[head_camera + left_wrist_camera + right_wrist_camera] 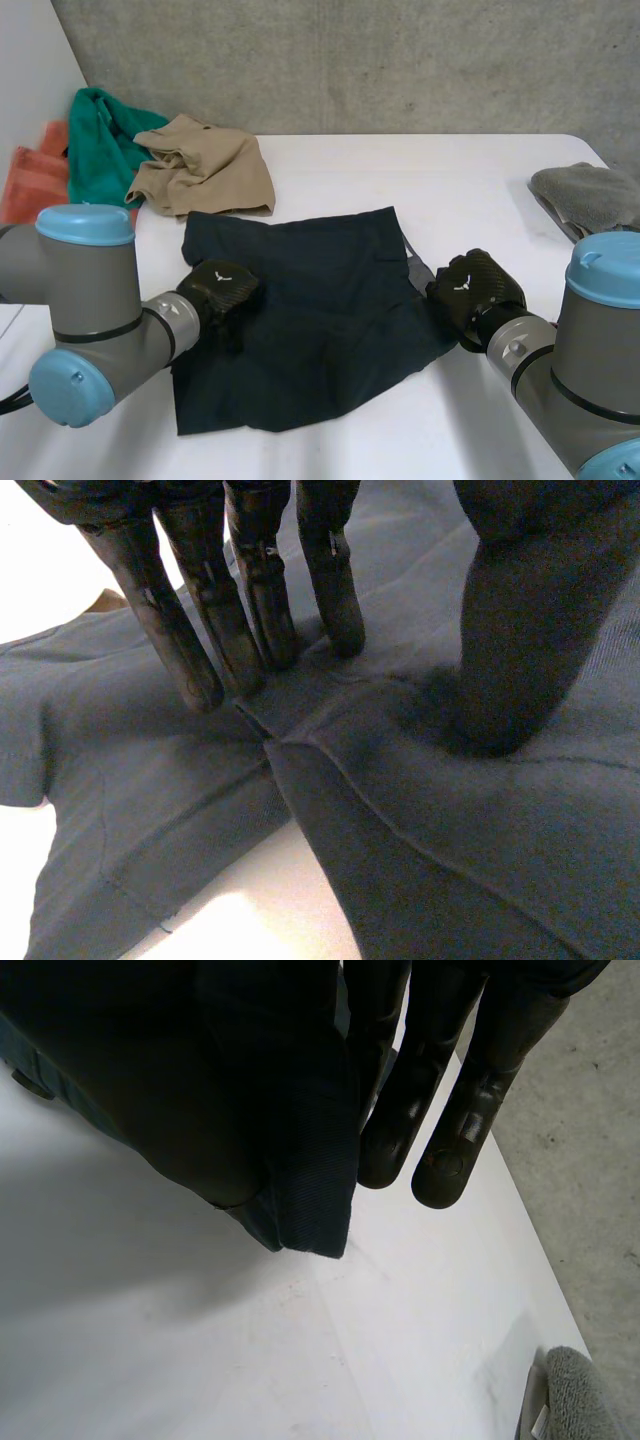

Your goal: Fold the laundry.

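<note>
Shorts (pixel 320 330): dark navy, flat on the counter (pixel 450 190), under the left robot hand (pixel 222 288).
Left robot hand: fingers (pixel 255 600) straight, pressing down beside a seam.
Right robot hand (pixel 472 290): pinching the shorts' edge, raised off the counter.

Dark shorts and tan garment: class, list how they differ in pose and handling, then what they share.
Pose: the dark shorts lie spread out; the tan garment sits crumpled in a heap. Handling: the left hand presses on the dark shorts and the right hand pinches their edge; no hand touches the tan garment. Shared: both are cloth on the white table.
</note>
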